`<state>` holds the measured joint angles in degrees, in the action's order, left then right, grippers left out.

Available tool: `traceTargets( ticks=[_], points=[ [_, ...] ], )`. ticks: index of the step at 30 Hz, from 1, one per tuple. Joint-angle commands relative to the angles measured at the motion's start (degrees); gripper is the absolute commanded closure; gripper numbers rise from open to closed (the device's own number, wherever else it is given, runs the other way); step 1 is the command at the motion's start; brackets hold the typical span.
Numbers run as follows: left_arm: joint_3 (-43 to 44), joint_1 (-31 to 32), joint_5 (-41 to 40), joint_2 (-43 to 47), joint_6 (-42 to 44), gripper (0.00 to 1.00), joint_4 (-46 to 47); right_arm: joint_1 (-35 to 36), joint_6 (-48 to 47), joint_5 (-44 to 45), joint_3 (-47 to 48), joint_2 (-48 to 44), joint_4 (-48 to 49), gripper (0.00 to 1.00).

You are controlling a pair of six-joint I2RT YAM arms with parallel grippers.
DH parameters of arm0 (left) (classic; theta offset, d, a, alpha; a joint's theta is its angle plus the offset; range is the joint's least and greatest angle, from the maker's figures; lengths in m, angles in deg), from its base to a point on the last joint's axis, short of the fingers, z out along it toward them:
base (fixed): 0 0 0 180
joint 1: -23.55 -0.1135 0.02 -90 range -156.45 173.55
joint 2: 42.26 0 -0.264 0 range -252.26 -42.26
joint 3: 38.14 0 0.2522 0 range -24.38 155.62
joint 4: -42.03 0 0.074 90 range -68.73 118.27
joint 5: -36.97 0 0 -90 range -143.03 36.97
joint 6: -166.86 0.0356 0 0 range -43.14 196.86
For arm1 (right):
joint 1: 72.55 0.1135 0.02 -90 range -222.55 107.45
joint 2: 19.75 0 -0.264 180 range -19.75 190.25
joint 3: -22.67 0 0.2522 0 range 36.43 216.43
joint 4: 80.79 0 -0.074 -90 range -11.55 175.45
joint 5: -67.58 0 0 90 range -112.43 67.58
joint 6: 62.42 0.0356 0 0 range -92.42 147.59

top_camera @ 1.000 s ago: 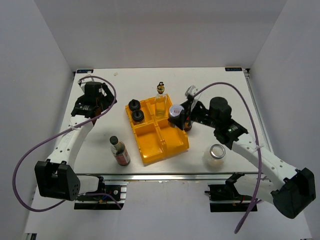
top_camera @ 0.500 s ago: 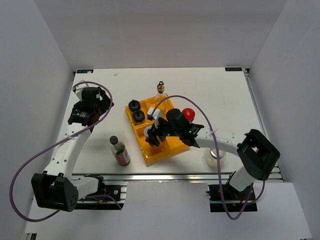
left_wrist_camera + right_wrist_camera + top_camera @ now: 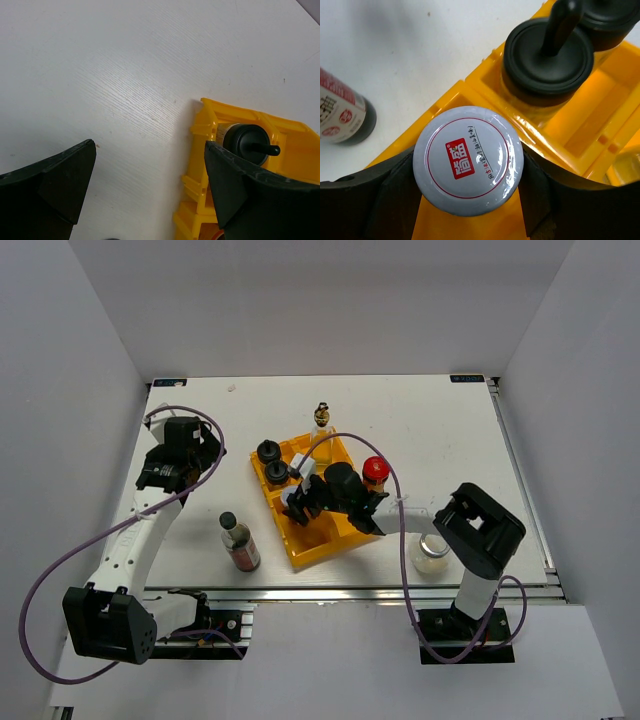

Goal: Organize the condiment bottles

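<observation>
My right gripper [image 3: 298, 506] [image 3: 468, 176] is shut on the white-lidded jar [image 3: 468, 159] and holds it over the near-left compartment of the yellow tray [image 3: 345, 535]. Two black-lidded jars [image 3: 267, 451] [image 3: 277, 473] stand in the tray's far-left compartment; both show in the right wrist view [image 3: 547, 55]. The tall clear gold-topped bottle [image 3: 321, 430] stands at the tray's far corner. The red-lidded jar [image 3: 375, 470] is beside the tray's right edge. The silver-lidded jar [image 3: 433, 550] and the dark sauce bottle [image 3: 239, 540] stand on the table. My left gripper [image 3: 185, 455] [image 3: 150, 185] is open and empty.
The left wrist view shows the yellow tray's corner [image 3: 200, 165] with a black-lidded jar [image 3: 247, 145] inside. The right arm lies across the tray's right half. The sauce bottle [image 3: 342, 117] is on the table just left of the tray.
My right gripper carried the white-lidded jar from the tray's far right side across to its near-left compartment, uncovering the red-lidded jar. The left arm barely moved.
</observation>
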<state>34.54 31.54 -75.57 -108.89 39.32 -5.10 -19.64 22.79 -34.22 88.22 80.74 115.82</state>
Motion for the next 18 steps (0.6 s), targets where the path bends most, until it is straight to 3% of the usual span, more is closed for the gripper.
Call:
traceTargets(
  ticks=[1, 3, 4, 7, 15, 18],
  points=[
    [-0.6, -0.3, -0.8, 2.0, -0.3, 0.02, 0.5, 0.1, 2.0, 1.7, 0.4, 0.6, 16.4, 0.79],
    [-0.7, -0.3, -0.8, 1.9, -0.2, 0.02, 0.2, 0.1, 2.7, 1.7, 0.6, 1.2, 16.4, 0.66],
    [-0.6, -0.3, -0.9, 1.7, -0.3, 0.02, 0.1, 0.1, 3.1, 1.6, 0.5, 1.4, 15.9, 0.54],
    [-0.8, -0.3, -1.0, 1.8, -0.3, 0.02, 0.1, 0.1, 3.4, 1.5, -0.5, 1.0, 15.4, 0.42],
    [-2.2, -0.3, -1.4, 2.5, -1.5, 0.02, 0.7, 0.2, 3.2, 1.2, -2.0, -0.5, 13.6, 0.29],
    [-2.0, -0.3, -1.3, 2.7, -1.6, 0.02, 0.4, 0.1, 3.0, 0.5, -2.2, -1.8, 12.8, 0.12]
  ],
)
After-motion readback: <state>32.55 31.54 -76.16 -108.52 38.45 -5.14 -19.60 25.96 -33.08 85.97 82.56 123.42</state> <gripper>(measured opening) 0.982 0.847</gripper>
